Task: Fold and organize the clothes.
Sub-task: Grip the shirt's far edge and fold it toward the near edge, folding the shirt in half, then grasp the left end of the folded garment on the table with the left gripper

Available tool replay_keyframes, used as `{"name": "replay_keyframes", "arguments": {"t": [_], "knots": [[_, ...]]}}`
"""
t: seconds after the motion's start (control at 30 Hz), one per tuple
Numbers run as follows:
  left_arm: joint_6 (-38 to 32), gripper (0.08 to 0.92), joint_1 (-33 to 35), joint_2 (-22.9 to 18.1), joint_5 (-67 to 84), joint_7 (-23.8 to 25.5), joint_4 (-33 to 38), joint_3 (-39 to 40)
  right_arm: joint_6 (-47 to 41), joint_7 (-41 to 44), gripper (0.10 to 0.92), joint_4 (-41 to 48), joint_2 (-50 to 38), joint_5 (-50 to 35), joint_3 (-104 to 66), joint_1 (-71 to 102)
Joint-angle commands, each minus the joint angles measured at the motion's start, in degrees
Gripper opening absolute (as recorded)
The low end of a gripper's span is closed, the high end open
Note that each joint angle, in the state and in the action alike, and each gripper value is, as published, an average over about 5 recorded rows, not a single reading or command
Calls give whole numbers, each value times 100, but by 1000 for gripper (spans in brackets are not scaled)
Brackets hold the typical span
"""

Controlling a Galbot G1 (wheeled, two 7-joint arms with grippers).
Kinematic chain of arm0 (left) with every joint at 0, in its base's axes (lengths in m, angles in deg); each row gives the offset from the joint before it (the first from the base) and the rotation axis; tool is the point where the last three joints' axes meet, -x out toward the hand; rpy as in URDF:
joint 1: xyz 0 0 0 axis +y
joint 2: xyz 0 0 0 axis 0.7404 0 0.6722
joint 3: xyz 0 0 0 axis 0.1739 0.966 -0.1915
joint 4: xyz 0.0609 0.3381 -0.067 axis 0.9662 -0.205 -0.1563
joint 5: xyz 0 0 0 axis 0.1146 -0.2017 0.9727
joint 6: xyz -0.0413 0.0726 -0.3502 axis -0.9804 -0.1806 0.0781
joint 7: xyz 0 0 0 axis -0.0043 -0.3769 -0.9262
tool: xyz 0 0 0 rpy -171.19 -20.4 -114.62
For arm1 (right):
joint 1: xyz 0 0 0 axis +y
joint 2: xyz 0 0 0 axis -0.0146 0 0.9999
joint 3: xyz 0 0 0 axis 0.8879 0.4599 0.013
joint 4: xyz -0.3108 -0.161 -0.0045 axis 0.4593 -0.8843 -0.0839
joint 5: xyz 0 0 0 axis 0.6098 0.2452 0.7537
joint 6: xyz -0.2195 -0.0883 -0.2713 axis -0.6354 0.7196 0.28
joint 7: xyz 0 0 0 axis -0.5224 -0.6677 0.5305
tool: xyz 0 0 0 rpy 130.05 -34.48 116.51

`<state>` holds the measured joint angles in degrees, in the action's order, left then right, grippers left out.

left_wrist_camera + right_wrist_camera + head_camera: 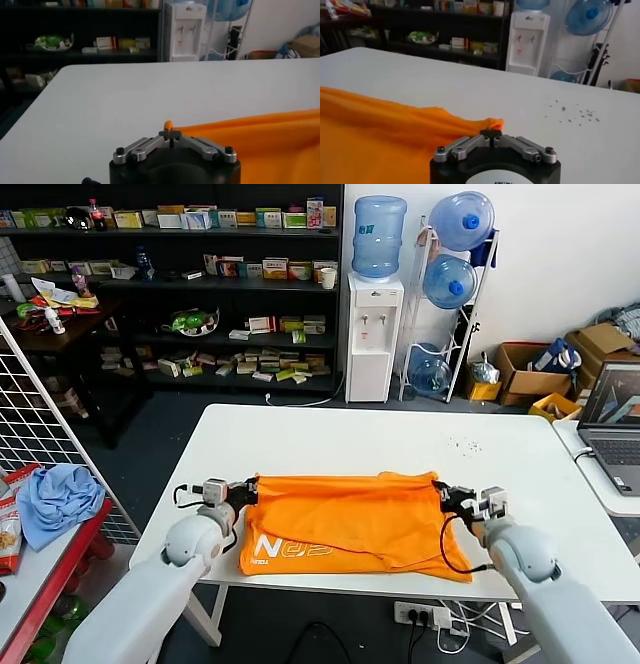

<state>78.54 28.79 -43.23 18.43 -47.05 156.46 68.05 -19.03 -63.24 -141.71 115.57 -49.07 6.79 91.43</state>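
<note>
On the near half of one white table [380, 434] lies one orange shirt [350, 519], folded over on itself into a wide band, its long edge running from the robot's left to its right. White lettering shows on the lower layer at the near left corner, close to the table's front edge. The upper layer covers the far part and drapes in loose wrinkles toward the right.

Two grippers are at work, one at each end of the shirt. Left gripper [246, 490] sits at the shirt's far left corner; in the left wrist view its jaws are closed together on a small tuft of orange fabric that pokes up between the fingertips [170, 131]. Right gripper [446, 496] sits at the far right corner; in the right wrist view its jaws are likewise pinched shut with the shirt's edge [395, 135] gathered into them.

Beyond the table stand one water dispenser [373, 334] with a bottle on top and a rack holding three more bottles [450, 284]. One laptop [615, 424] is open on the desk at right.
</note>
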Motion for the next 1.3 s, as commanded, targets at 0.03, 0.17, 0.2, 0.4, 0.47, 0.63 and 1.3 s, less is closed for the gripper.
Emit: {"name": "replay_keyframes", "arguments": {"t": [0.03, 0.17, 0.2, 0.4, 0.47, 0.63, 1.3], "knots": [[-9, 92, 1542, 777, 58, -122, 1798, -271, -290, -706, 125, -2018, -458, -89, -510, 2031], [-19, 92, 1817, 825, 41, -118, 1887, -351, -342, -854, 125, -2244, -463, -70, -657, 2535], [-25, 92, 1869, 822, 34, -114, 1893, -358, -353, -883, 125, -2263, -458, -64, -675, 2625], [-425, 97, 1996, 619, -174, -131, 1763, -323, -406, -915, 134, -2082, -358, 81, -655, 2687], [-533, 115, 1972, 577, -207, -142, 1745, -324, -402, -916, 160, -2041, -344, 113, -632, 2656], [-520, 261, 1840, 552, -155, -191, 1652, -351, -360, -962, 294, -2079, -343, 68, -606, 2531], [98, 803, 1442, 227, 690, -358, 836, -330, -293, -961, 813, -2229, -338, 6, -597, 2487]]}}
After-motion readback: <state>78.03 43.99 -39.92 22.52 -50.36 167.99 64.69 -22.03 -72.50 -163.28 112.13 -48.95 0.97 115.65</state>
